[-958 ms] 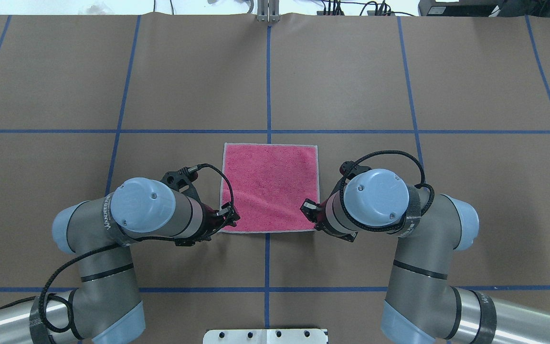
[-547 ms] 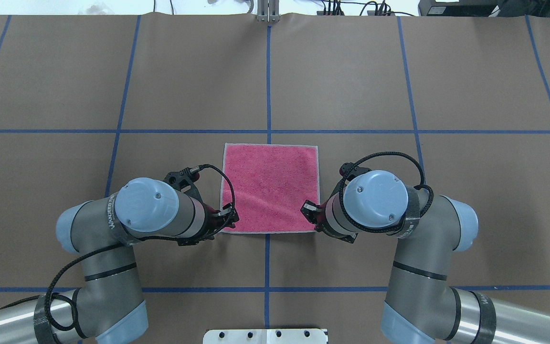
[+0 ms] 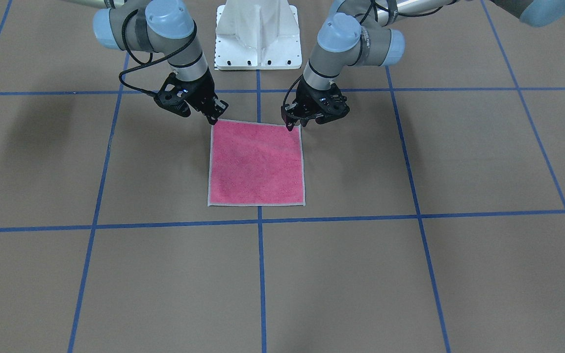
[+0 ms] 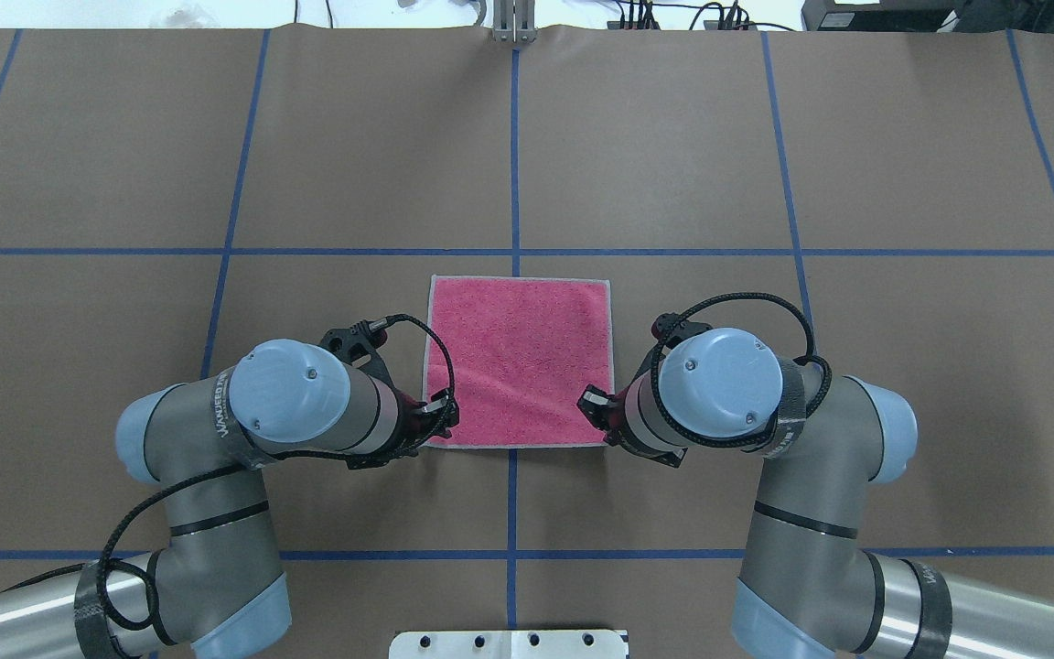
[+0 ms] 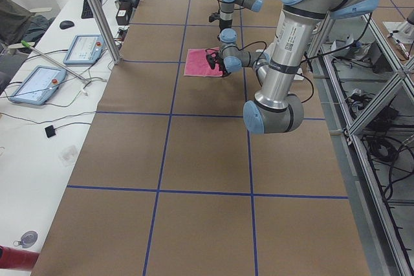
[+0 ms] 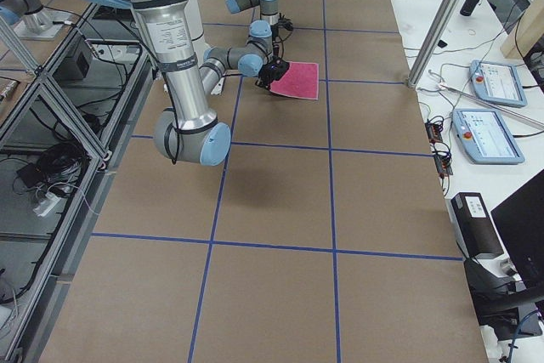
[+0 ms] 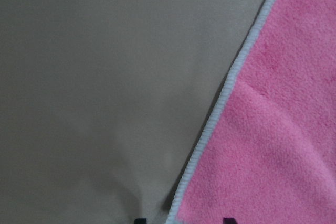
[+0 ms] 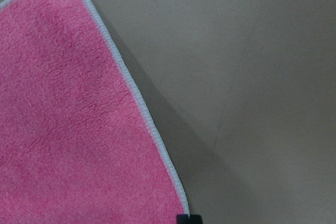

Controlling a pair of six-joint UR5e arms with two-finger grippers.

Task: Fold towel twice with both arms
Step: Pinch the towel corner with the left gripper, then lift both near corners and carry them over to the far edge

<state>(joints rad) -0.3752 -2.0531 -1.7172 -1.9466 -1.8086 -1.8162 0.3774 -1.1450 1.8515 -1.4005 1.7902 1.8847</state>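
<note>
Pink towel point(image 4: 518, 361) lies flat on the tabletop point(image 4: 353, 165); right tool point(image 3: 214, 119) pinches its near corner closed, left tool point(image 3: 296, 125) hangs open, jaws astride the opposite edge.

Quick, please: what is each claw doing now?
Left claw: open, straddling the towel edge.
Right claw: closed on the towel corner.

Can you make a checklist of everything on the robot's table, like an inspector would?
Surface: brown table, flat, with a blue tape grid.
Job's things: towel, pink side up, flat, not yet folded.
Clutter: nothing seen.
Grippers: left gripper jaws apart astride the hem; right gripper jaws look together on a near corner.
Cables: black cable looped at each wrist.
Surroundings: white base; tablets on a side bench.
</note>
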